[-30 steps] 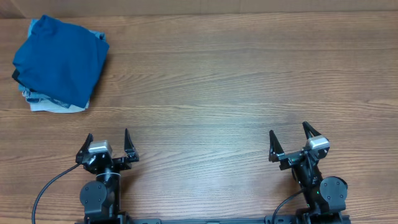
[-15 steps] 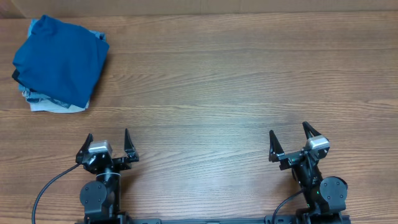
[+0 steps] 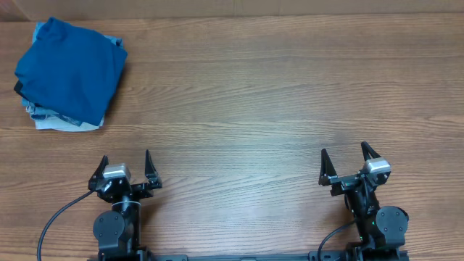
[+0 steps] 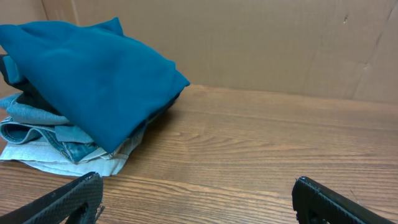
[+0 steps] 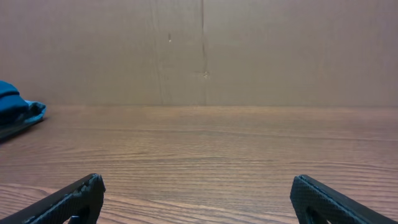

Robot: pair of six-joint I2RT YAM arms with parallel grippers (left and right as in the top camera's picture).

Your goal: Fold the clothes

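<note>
Left gripper (image 3: 126, 160), a black two-finger unit, sits at the near edge of the brown wood-grain table (image 3: 254, 94), on the left side. Its jaws are spread wide and grasp nothing. In the left wrist view both fingers (image 4: 65, 200) stand at the lower corners of the frame with bare table between them.

Right gripper (image 3: 344, 151), of the same black two-finger build, sits at the near edge on the right side. Its jaws are likewise released at full spread and empty. The right wrist view shows its fingers (image 5: 68, 198) well apart over bare wood.

The plain royal-blue T-shirt of soft thin fabric (image 3: 69, 69) lies in a loose bundle at the far left corner of the table, well apart from both grippers. It rests on top of a small pile:
- pale light-blue denim garments (image 4: 50, 143) lie at the bottom, showing at the near edge of the pile;
- a black garment (image 3: 17, 88) shows at the left edge, under the blue fabric.

In the right wrist view only an edge of the pile is visible at far left. A brown cardboard wall (image 5: 249, 50) closes off the far side of the table.
</note>
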